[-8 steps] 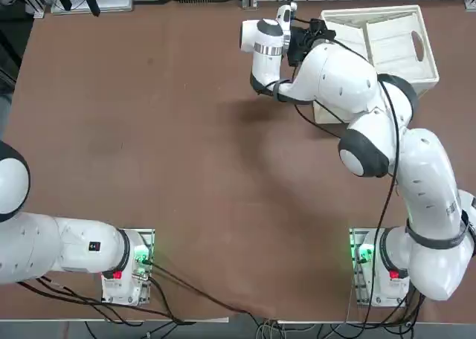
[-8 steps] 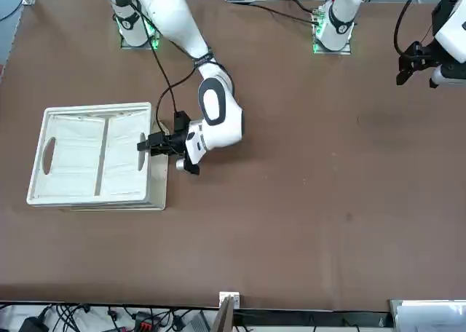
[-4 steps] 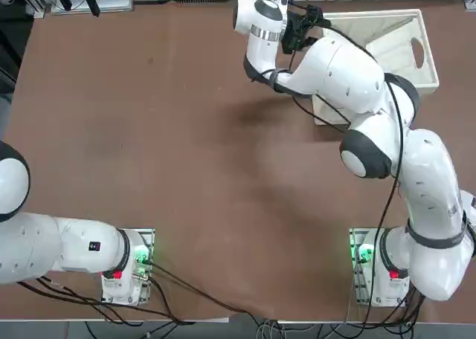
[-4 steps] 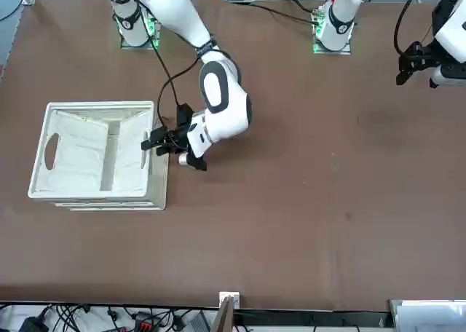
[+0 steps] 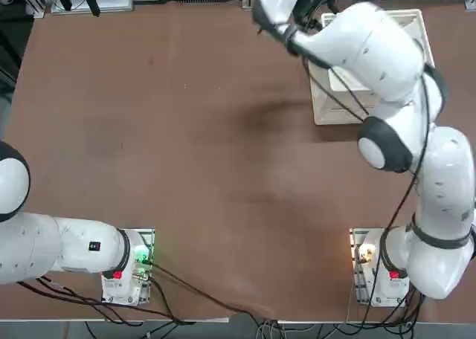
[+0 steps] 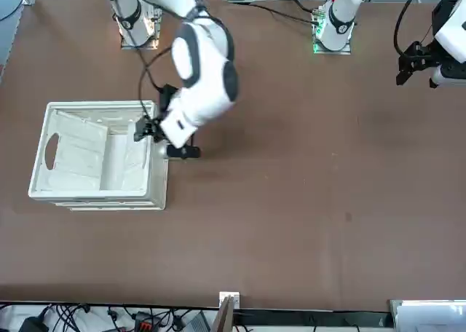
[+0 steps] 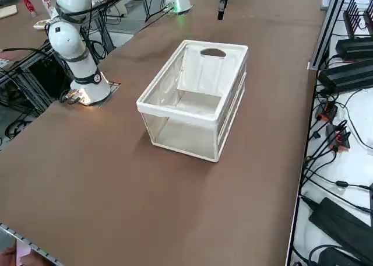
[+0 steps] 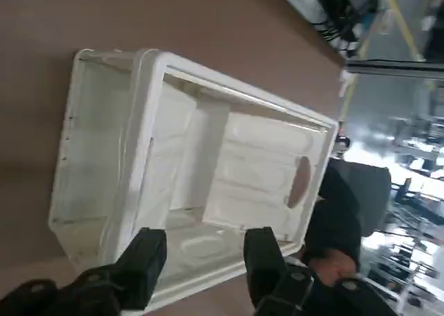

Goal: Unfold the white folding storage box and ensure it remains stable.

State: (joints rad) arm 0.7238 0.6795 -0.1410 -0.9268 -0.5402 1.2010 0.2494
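White folding storage box stands raised at the table's far right, end flap leaning inward, so not locked. My right gripper hovers over its inner short rim, fingers parted, holding nothing.

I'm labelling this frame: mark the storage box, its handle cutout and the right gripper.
white folding storage box [image 7: 175,111]: right side view, near rim.
handle cutout [image 7: 213,52]: right side view, far short wall.
right gripper [image 8: 201,257]: right wrist view, between its parted fingertips.

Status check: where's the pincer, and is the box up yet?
Right pincer open, empty, over the box's near end. White storage box upright, walls raised. Nothing in the way.
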